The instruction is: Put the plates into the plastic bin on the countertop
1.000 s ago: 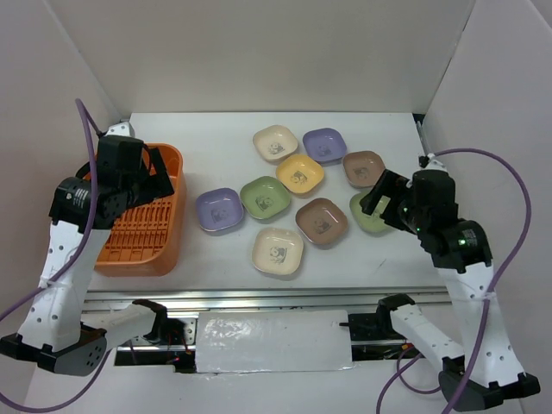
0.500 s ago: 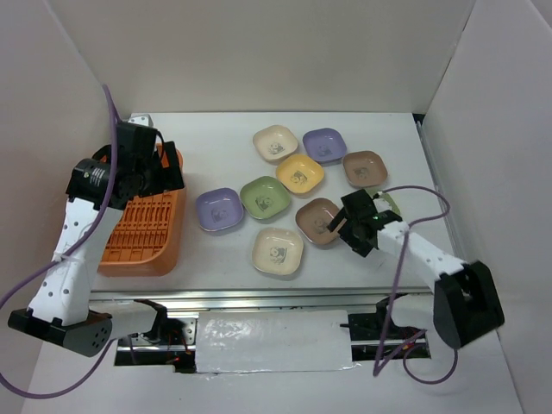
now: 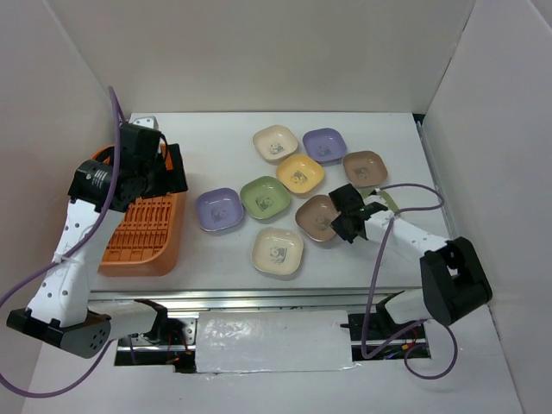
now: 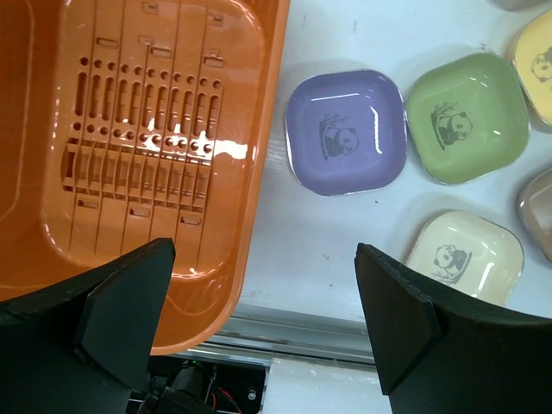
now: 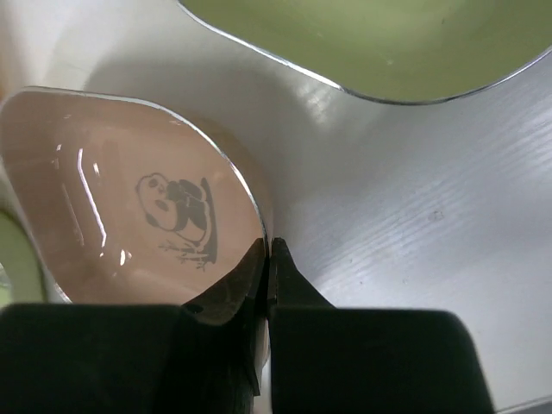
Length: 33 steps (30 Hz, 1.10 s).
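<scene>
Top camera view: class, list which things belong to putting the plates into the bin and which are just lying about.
Belongs to the job: plates, orange bin, countertop, right end effector pinching a brown plate.
Just lying about: purple cables, white walls, metal rail.

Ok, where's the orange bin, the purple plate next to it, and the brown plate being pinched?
orange bin [image 4: 138, 103], left wrist view, bare slatted bottom.
purple plate [image 4: 343, 136], left wrist view, its panda print.
brown plate [image 5: 108, 194], right wrist view, inner floor beside the panda.
</scene>
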Each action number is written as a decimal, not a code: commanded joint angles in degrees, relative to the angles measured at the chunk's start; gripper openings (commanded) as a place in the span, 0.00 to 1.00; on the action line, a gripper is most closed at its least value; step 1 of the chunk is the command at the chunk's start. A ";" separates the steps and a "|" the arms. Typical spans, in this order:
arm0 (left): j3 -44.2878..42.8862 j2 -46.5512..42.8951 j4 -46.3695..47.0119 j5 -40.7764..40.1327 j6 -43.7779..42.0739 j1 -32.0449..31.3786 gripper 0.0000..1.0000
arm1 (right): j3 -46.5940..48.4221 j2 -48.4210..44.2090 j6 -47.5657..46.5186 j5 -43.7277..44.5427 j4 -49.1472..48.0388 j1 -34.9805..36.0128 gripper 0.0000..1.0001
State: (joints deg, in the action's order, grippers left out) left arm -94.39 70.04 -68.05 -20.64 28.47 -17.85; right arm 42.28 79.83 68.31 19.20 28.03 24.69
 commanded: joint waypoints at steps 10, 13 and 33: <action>-8.09 15.18 8.28 28.81 -3.68 -7.11 0.99 | 28.27 -0.74 -8.72 12.53 21.18 15.55 0.00; -10.37 20.39 8.99 29.35 -3.95 -10.01 0.99 | 33.47 -0.55 -11.62 11.57 20.23 20.83 0.00; -12.21 24.62 6.97 4.05 0.78 -11.87 0.00 | 30.75 -8.11 -15.05 -11.30 4.57 14.69 1.00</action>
State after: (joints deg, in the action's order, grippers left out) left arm -102.87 96.18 -60.82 -6.50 25.82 -31.75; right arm 72.86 76.16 52.88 11.60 37.19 40.71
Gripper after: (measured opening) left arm 0.041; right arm 0.935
